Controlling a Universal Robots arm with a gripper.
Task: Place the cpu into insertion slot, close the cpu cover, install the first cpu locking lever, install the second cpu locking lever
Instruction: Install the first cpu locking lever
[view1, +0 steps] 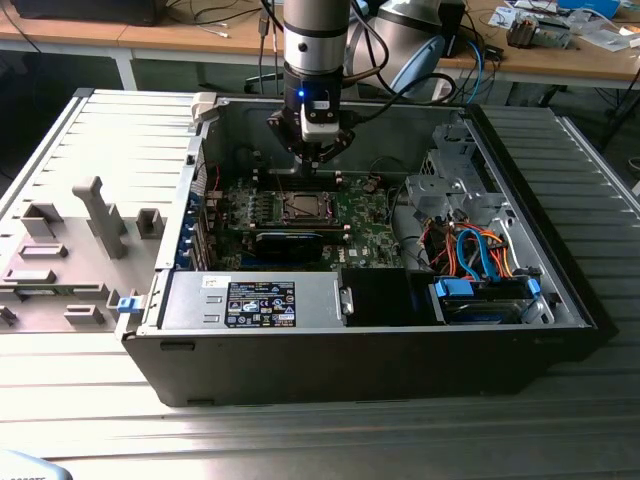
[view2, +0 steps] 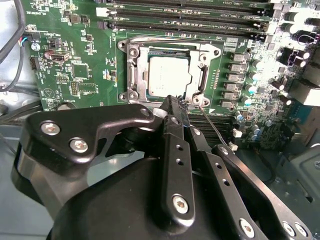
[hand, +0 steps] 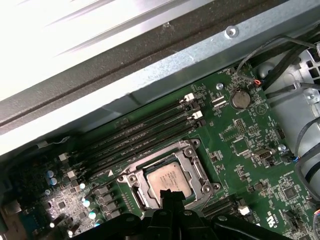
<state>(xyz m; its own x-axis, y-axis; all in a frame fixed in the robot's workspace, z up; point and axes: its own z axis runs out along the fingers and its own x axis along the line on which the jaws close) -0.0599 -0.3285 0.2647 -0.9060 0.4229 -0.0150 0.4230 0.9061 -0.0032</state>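
where the cpu (view2: 169, 75) lies flat in its socket on the green motherboard (view2: 75, 75), the cpu cover (view2: 134, 75) looks folded down around it, its frame bordering the dull metal top. the tool (view2: 173, 101) hangs just beside the socket's edge, its two fingers drawn together with nothing visible between them. the tips are close to a thin wire locking lever (view2: 212, 125) that slants away from a socket corner; whether they touch it i cannot tell. by my judgement the chip is light, rigid and smooth-topped, so it is best held gently by opposite edges, since the contacts beneath are delicate. the cover is thin springy sheet, best pressed on its frame. the lever is stiff sprung wire, best pushed near its free end.
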